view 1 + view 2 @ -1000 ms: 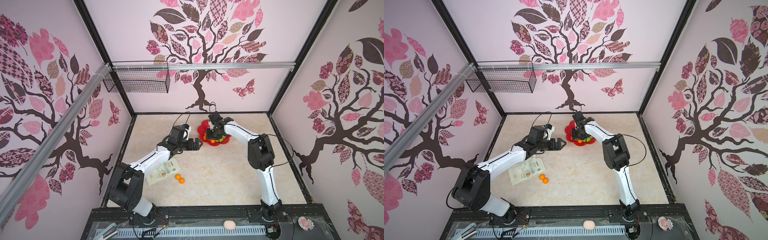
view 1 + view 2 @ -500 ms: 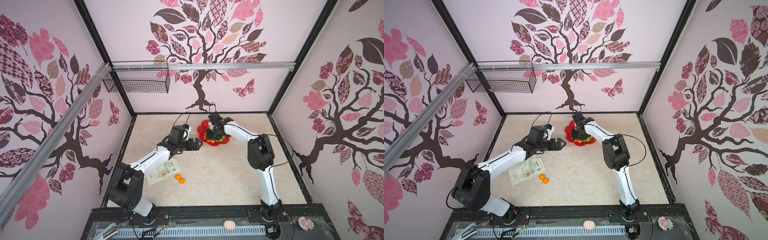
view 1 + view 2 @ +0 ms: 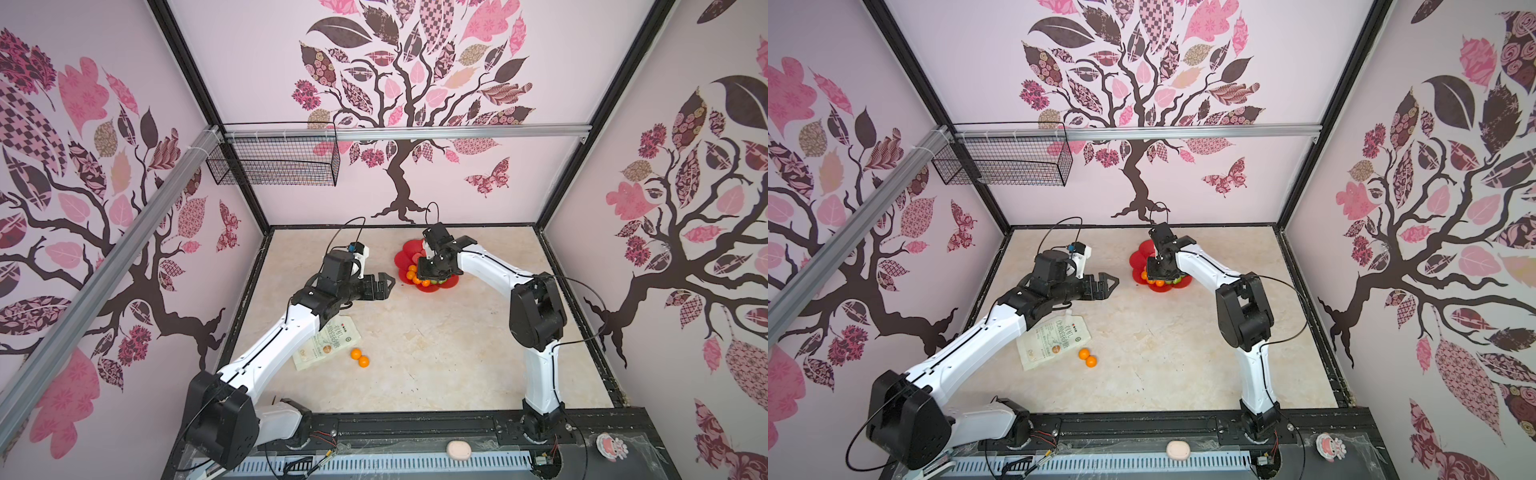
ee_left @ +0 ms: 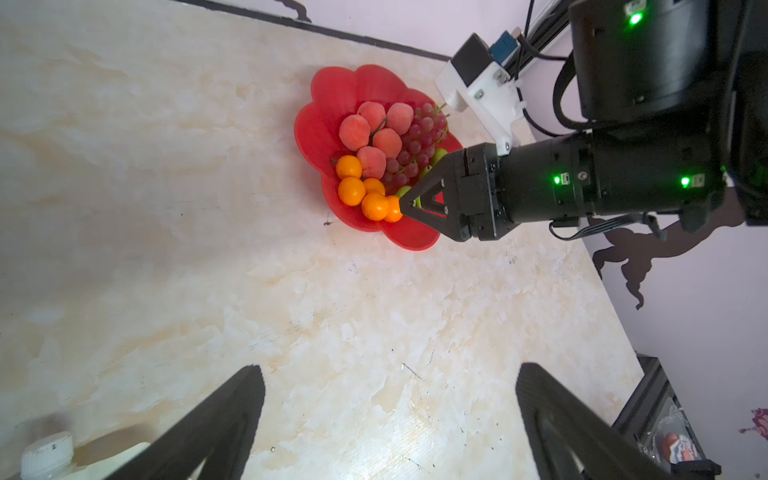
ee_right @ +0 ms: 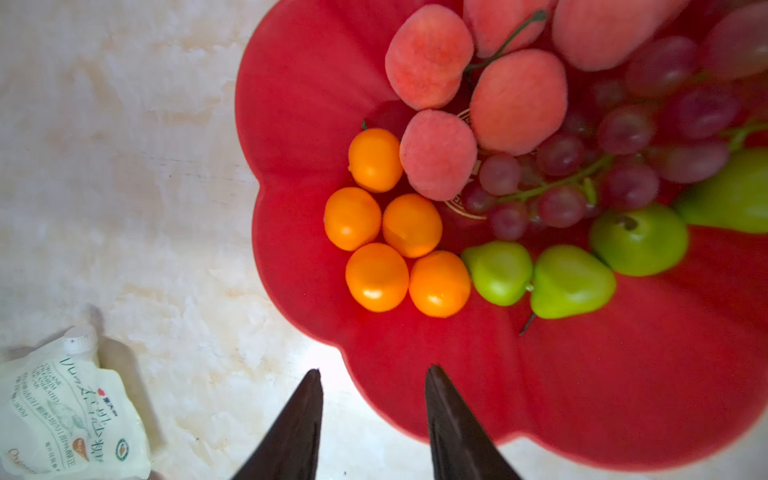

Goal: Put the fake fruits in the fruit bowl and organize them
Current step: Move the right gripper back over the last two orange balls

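Fruit bowl (image 5: 316, 83) loaded with oranges (image 5: 376, 276), peaches (image 5: 517, 102), grape bunch (image 5: 623, 129), pears (image 5: 571, 280), right tool (image 5: 372, 370) parted, empty, over its rim, left tool (image 4: 389, 368) spread wide, empty, nearby

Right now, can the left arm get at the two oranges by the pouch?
Probably yes: the two oranges sit uncovered on bare table beside the white pouch, and the left gripper hangs open and empty; it must fold back.

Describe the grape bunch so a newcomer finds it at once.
Find the red flower-shaped bowl toward the back of the tabletop. Inside it, the grape bunch lies between the pink peaches and the green pears. It is the only cluster of small purple-red balls on a green stem.
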Robot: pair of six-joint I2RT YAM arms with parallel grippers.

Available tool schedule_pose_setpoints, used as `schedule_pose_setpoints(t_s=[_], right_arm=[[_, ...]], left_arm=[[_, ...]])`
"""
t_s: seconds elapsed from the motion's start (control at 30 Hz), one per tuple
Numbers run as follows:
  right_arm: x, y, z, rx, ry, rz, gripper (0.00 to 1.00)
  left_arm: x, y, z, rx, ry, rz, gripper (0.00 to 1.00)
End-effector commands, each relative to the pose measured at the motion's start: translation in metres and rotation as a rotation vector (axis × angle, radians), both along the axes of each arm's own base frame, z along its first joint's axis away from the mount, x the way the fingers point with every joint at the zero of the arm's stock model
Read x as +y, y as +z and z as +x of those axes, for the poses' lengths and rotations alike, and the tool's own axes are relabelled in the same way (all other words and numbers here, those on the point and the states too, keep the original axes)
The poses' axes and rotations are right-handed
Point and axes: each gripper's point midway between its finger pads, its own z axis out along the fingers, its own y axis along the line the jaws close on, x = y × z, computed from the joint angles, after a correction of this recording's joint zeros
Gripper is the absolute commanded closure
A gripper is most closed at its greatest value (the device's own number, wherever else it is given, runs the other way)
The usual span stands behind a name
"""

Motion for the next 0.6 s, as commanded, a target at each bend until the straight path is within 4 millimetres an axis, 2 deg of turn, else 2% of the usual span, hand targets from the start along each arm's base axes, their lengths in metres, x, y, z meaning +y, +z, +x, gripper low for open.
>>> schedule_pose_setpoints(t_s=[0.0,0.33,0.4,0.57], right_arm=[[0.013,0.035,-0.017,-0.071,0.027,0.026,0.56],[0.065,0.014,-0.084,-0.033,0.171,0.013,0.56],[0.080,0.010,-0.096,-0.025,0.209,0.007,0.56],[0.121,0.003,-0.130,-0.010,0.318,0.007,0.56]], left_arm=[[0.014,-0.023,-0.022,0.080,0.006,0.011,0.01],[0.059,-0.040,-0.069,0.161,0.145,0.050,0.01],[0.070,-0.045,-0.078,0.194,0.188,0.052,0.01],[0.082,-0.052,-0.094,0.241,0.247,0.033,0.01]])
